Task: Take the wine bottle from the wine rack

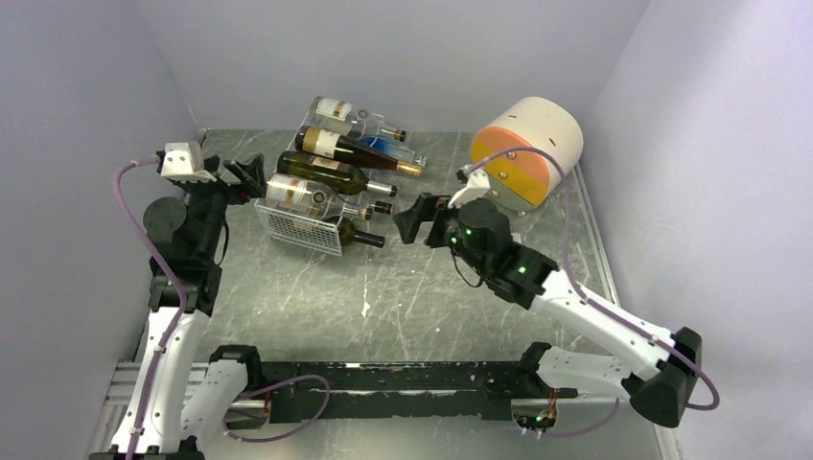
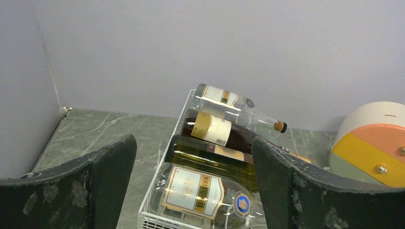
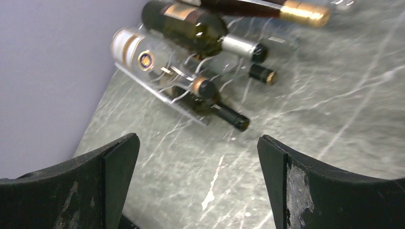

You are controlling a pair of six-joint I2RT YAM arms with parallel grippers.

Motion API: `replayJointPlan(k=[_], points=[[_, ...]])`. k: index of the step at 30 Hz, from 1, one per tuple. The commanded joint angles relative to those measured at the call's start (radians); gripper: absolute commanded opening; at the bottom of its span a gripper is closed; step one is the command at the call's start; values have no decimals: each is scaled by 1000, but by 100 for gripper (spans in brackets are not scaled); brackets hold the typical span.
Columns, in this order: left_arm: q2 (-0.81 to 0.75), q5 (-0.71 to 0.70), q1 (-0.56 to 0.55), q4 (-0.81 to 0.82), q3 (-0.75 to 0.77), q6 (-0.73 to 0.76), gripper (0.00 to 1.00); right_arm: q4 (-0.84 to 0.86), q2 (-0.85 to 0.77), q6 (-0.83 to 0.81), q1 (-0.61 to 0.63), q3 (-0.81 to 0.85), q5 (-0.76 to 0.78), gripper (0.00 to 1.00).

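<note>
Grey marble table [image 1: 403,297] with a white wire wine rack [image 1: 302,227] at its back left. Several wine bottles [image 1: 336,172] lie stacked on it on their sides. The left gripper [image 1: 249,175] hovers at the bottles' base ends, fingers spread and empty. The right gripper [image 1: 412,218] faces their necks, fingers wide apart and empty.

Looks like a robot lab test booth: plain pale walls [image 1: 403,57] box in a marble-look bench [image 1: 422,307], with a left arm [image 1: 168,350] and right arm [image 1: 594,311] bolted on a black rail [image 1: 403,376], cables [image 1: 122,182] dangling.
</note>
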Motion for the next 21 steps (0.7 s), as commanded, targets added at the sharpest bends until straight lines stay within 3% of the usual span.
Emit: replayJointPlan(k=[1,4,10,21], points=[[-10,-10,-44,109,-13,34,94,108,89,104,-7,20,-193,100],[-10,-8,-69,123,-14,39,94,171,182,187,-7,38,-272,100],[-15,-35,-118,143,-24,58,94,515,352,347,-10,-22,-499,100],[-27,-111,-238,151,-36,119,94,712,591,587,-59,-10,-553,100]])
